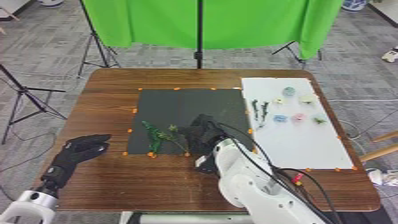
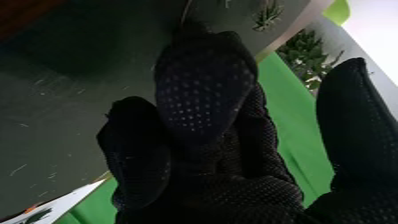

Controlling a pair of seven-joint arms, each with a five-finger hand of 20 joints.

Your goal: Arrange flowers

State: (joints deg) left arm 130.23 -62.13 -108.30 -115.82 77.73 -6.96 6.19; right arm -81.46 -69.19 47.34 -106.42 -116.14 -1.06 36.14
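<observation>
In the head view my right hand [image 1: 201, 132] is low over the dark mat [image 1: 182, 102], beside green stems [image 1: 155, 137] lying near the mat's front edge. My left hand [image 1: 85, 147], open, is at the table's left side. In the right wrist view, the fingertips and thumb of my right hand [image 2: 206, 95] are partly open, with no stem held between them. On the white sheet [image 1: 306, 152] lie a pink flower [image 1: 298, 117], blue flowers [image 1: 280, 118], cream flowers [image 1: 306, 99] and two leafy sprigs [image 1: 264, 111].
Orange tape pieces dot the edges of mat and sheet. Dark cables [image 1: 275, 171] run along my right arm. Beyond the brown wooden table [image 1: 160, 187] stand a green backdrop [image 1: 240, 30] and black tripods [image 1: 92, 45].
</observation>
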